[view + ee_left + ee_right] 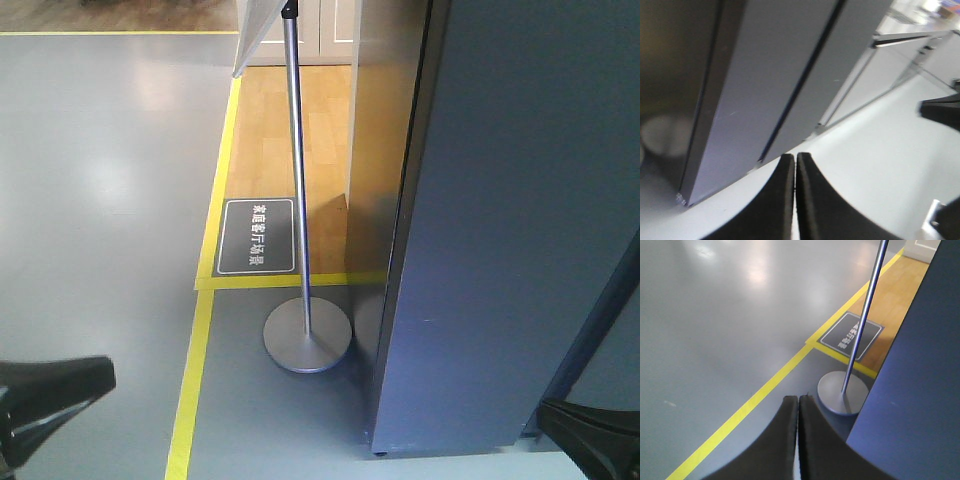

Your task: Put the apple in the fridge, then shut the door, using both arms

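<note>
A grey floor with yellow tape lines [188,400] and a sign stand [307,340]. The dark grey fridge [500,230] stands right, seemingly shut. Left gripper [795,165] and right gripper [798,407] are both pinched closed, empty. No apple visible; finding it likely comes next.

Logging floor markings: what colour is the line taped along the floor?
Yellow floor line, clearest in the right wrist view.
</note>
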Available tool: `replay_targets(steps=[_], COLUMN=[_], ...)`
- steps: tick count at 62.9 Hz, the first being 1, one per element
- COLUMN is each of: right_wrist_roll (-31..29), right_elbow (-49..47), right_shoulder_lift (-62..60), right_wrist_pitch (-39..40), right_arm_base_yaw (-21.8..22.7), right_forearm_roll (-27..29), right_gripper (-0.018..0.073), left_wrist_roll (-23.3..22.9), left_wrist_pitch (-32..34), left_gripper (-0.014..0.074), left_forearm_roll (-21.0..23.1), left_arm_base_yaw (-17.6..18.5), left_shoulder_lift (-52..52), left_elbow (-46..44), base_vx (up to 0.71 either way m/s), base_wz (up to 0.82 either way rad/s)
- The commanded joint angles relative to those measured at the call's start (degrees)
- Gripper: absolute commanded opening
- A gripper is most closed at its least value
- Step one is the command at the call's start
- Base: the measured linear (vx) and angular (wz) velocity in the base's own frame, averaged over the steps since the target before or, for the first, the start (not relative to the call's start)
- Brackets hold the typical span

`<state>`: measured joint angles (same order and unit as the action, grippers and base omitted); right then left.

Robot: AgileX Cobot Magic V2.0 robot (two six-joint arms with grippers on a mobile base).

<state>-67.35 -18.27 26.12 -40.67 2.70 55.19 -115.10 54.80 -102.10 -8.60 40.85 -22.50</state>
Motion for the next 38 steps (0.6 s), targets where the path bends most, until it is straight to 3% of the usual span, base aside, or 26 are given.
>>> replay_targets(steps=[1, 19, 38], right_wrist_roll=[-0.7, -0.7, -0.7], right_elbow=[-1.4, -1.4, -1.4], right_shoulder_lift=[-1.1, -1.0, -1.0], right_wrist_pitch=[2.6, 1.0, 1.0], right_arm_base_yaw=[0.0, 0.0, 0.0], right_forearm_roll=[4.4, 6.9, 6.9], right_gripper=[-0.0003, -0.0003, -0.0003], left_wrist_roll=[0.3, 0.3, 0.3], left_wrist_pitch=[-4.1, -3.9, 2.1], left_gripper=[-0.0008, -0.0008, -0.0008], left_forearm_roll=[5.7, 13.7, 14.3], left_arm_base_yaw=[-0.1, -0.1, -0.1], left_shoulder_lift=[-1.3, -1.2, -1.2], left_elbow=[1.8, 1.7, 1.7], base_vx=[0.0, 0.0, 0.0], base_wz=[0.0, 0.0, 0.0])
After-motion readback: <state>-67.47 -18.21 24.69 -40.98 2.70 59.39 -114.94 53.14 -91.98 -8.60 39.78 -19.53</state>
